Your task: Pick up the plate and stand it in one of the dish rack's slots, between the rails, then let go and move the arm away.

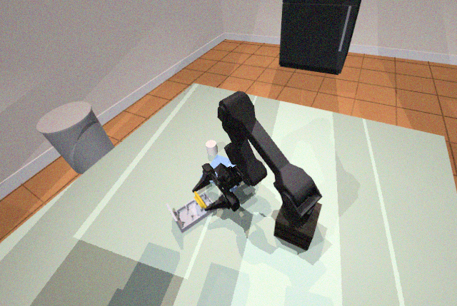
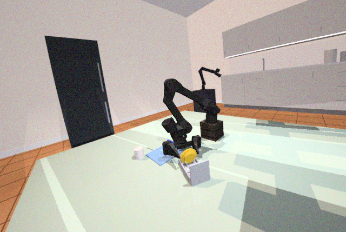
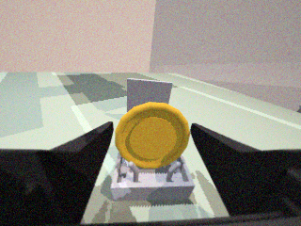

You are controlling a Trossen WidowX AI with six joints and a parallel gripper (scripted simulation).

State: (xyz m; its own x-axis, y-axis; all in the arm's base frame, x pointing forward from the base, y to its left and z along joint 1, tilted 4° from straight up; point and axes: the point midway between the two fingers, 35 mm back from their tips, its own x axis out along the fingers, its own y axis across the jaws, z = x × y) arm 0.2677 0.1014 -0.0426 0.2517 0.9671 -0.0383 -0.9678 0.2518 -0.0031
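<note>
Over the pale tabletop (image 1: 121, 199) (image 2: 117, 193) (image 3: 33, 104), in the top view, your arm (image 1: 267, 142) (image 2: 173, 106) reached from its dark block base (image 1: 291, 232) (image 2: 211, 130) to the dish rack (image 1: 191, 224) (image 2: 199, 172) (image 3: 152, 192). You had the gripper (image 1: 199, 200) (image 2: 188, 155) (image 3: 152, 126) at the rack's end nearer the arm, its fingers spread to either side of the yellow plate (image 1: 200, 200) (image 2: 188, 156) (image 3: 151, 137), which stood on edge across the rack. A white cylinder (image 1: 211, 147) (image 2: 138, 153) stood near a blue mat (image 1: 221, 161) (image 2: 159, 155), partly hidden from you by the gripper.

In the exterior view, you saw the plate's round face above the rack, behind the tall end panel (image 2: 201, 171) (image 3: 149, 95). The white cylinder was upright just beside the blue mat, and your gripper was low behind the plate.

In the wrist view, you looked straight at the face of the plate, upright between the two open fingers, with a narrow gap showing at each side; you were not pinching it. Its lower edge was down among the rack's curved rails (image 3: 176, 171), though you could not tell from there how deeply it was seated. The end panel rose beyond it.
</note>
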